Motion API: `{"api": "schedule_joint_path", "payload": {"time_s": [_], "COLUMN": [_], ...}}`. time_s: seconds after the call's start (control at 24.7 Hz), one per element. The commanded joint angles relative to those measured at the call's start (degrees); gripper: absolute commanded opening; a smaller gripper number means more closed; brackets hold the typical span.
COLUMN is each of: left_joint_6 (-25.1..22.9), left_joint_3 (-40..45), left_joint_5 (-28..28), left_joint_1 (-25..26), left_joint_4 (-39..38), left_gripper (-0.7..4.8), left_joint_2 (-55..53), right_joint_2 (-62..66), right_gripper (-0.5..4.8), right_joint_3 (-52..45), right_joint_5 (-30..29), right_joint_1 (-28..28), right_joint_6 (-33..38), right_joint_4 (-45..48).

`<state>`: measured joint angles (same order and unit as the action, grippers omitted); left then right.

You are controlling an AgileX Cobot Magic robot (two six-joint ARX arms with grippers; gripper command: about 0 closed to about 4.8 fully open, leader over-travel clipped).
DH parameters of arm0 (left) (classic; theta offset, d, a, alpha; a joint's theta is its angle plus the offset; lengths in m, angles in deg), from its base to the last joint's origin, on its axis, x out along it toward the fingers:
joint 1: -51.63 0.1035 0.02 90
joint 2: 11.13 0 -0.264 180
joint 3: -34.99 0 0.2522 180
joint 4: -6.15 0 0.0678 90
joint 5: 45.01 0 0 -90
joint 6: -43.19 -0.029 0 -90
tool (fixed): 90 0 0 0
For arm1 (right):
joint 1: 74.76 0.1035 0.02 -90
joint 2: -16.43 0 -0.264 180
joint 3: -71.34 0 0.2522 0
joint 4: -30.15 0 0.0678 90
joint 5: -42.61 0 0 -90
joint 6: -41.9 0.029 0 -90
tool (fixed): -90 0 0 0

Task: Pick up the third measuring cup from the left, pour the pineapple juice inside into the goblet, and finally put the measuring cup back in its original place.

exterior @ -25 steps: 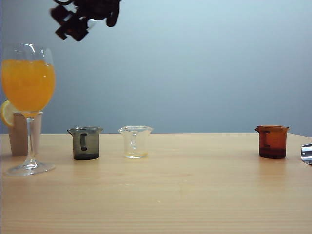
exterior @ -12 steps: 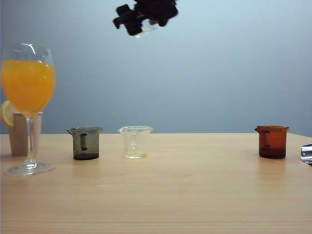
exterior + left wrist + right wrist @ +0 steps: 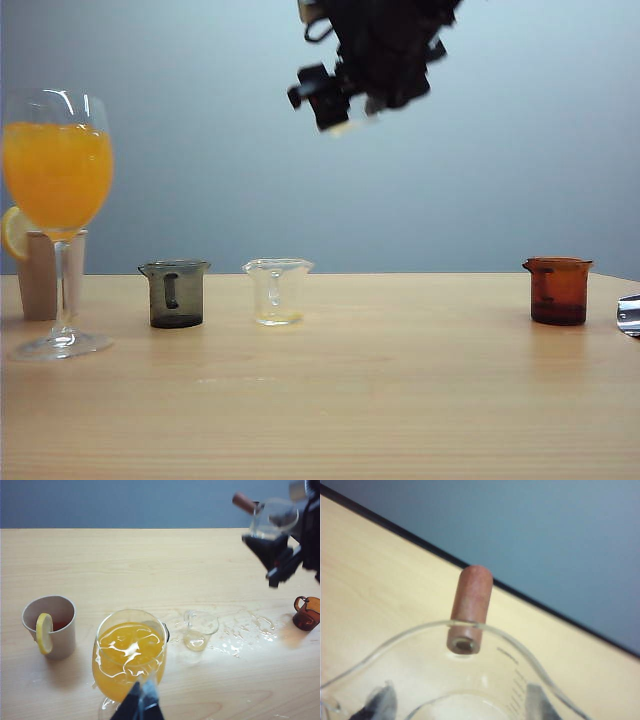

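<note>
Clear plastic-looking measuring cup [image 3: 345, 125] hangs high over the table in the right gripper [image 3: 350, 105], well right of the orange-filled goblet [image 3: 58, 170]. Left wrist view: left gripper [image 3: 140, 703] by the goblet, jaws look pinched together. Right wrist view: fingers [image 3: 377, 702] clamp the cup's slick, light walls partway open, so hold it by its sides.
</note>
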<state>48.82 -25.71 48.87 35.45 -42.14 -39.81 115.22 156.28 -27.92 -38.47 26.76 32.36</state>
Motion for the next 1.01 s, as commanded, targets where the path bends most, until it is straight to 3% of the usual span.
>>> {"api": "schedule_joint_path", "payload": {"time_s": [0.04, 0.28, 0.45, 1.01], "left_joint_6": [-0.02, -0.02, -0.02, -0.02], "left_joint_3": [-0.20, -0.20, -0.20, -0.20], "left_joint_5": [0.17, 0.42, 0.42, 0.39], "left_joint_1": [-0.02, -0.02, -0.02, -0.02], "left_joint_4": [1.03, 1.18, 1.25, 1.49], "left_gripper": [-0.05, -0.05, -0.05, -0.05], "left_joint_2": [0.07, 0.07, 0.09, 0.07], "right_joint_2": [-0.55, -0.52, -0.50, 9.57], "right_gripper": [0.21, 0.21, 0.21, 0.21], "right_joint_3": [-4.66, -16.20, -23.32, -24.59], "right_joint_5": [0.13, 2.71, 3.98, 3.48], "right_joint_1": [-0.02, 0.02, -0.04, -0.92], "right_joint_6": [6.91, 15.72, 17.99, 18.56], "right_joint_4": [4.72, 14.97, 22.91, 34.27]}}
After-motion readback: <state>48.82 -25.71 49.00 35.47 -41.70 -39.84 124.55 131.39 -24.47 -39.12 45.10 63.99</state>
